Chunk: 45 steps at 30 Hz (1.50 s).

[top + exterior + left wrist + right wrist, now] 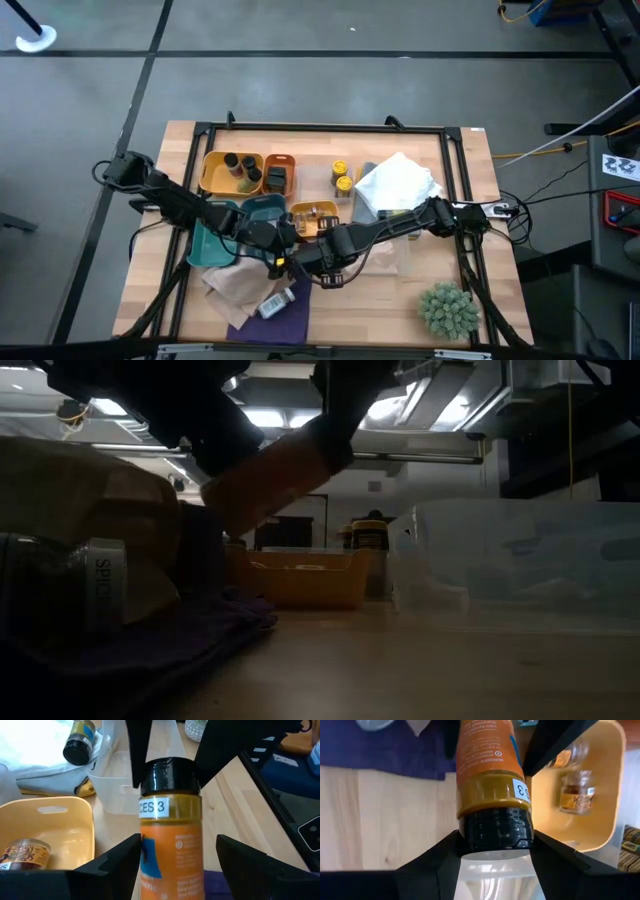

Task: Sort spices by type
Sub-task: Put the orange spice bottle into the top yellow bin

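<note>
An orange-labelled spice bottle (pixel 170 845) with a black cap and yellow-brown contents hangs in the air between both grippers, over the table's near middle (pixel 296 258). In the low view the bottle (pixel 275 485) tilts, cap end higher. My right gripper (pixel 496 851) is shut on it, coming from the right (pixel 318 262). My left gripper (pixel 178 847) is open, its fingers on either side of the bottle's body, coming from the left (pixel 272 248). Other spice jars rest on their bases in the yellow tray (pixel 215 185) and on their sides in the small yellow tray (pixel 322 208). My right gripper pinches the bottle's black cap (pixel 495 827) between its two fingers, across the cap from both sides. It comes steeply down from the table's right. The bottle is lifted clear and tilted. My left gripper: bare table shows between one finger (pixel 250 865) and the bottle; whether the other finger (pixel 115 867) touches it, I cannot tell.
A purple cloth (pixel 285 322) with a white-labelled jar (pixel 277 302) and a brown bag (pixel 232 282) lie near the left. Also there: a teal tray (pixel 262 208), an orange tray (pixel 279 172), two yellow-capped jars (pixel 342 176), a white cloth (pixel 397 185), a clear tub (pixel 388 260), a spiky green plant (pixel 448 308).
</note>
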Each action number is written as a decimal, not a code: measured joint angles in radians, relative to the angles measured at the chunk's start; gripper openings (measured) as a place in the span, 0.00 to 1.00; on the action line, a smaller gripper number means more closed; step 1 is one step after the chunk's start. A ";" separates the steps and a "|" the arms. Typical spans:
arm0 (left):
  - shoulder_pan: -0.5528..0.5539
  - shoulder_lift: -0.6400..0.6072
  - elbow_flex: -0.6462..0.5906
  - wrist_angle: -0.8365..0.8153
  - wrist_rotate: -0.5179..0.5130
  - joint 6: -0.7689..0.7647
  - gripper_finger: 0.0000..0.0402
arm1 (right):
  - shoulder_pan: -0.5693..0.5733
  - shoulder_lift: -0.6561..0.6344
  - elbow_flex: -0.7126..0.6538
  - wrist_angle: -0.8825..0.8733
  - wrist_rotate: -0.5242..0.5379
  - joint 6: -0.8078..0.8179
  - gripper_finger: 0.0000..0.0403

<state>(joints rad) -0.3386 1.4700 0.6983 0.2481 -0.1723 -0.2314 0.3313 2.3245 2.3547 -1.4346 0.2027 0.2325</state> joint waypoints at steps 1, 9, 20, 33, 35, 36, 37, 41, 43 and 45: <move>0.000 0.000 0.000 0.000 0.001 0.000 0.60 | 0.000 0.000 0.000 0.006 0.008 0.000 0.53; 0.001 0.000 0.000 -0.004 0.009 0.000 0.60 | 0.000 0.000 0.000 0.072 0.025 -0.005 0.53; 0.001 0.000 0.000 -0.005 0.014 0.008 0.60 | 0.000 0.000 0.000 0.127 0.030 -0.035 0.53; 0.018 0.060 0.001 0.015 0.097 0.021 0.53 | 0.001 0.000 0.002 0.130 0.041 -0.057 0.53; 0.020 0.060 0.001 0.018 0.097 0.026 0.48 | 0.002 -0.001 0.002 0.127 0.043 -0.056 0.53; 0.024 0.058 0.001 0.019 0.097 0.026 0.45 | 0.001 -0.001 0.002 0.126 0.042 -0.056 0.53; 0.027 0.056 0.001 0.018 0.098 0.026 0.43 | 0.001 -0.002 0.002 0.124 0.043 -0.056 0.53; 0.033 0.055 0.000 0.018 0.101 0.031 0.38 | 0.001 -0.002 0.002 0.122 0.043 -0.057 0.53; 0.033 0.055 0.000 0.019 0.101 0.033 0.38 | 0.001 -0.002 0.002 0.123 0.043 -0.057 0.54; 0.033 0.055 0.000 0.020 0.101 0.033 0.38 | 0.001 -0.002 0.002 0.123 0.043 -0.055 0.54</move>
<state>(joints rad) -0.3054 1.5247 0.6983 0.2683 -0.0711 -0.1986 0.3325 2.3222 2.3562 -1.3117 0.2455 0.1776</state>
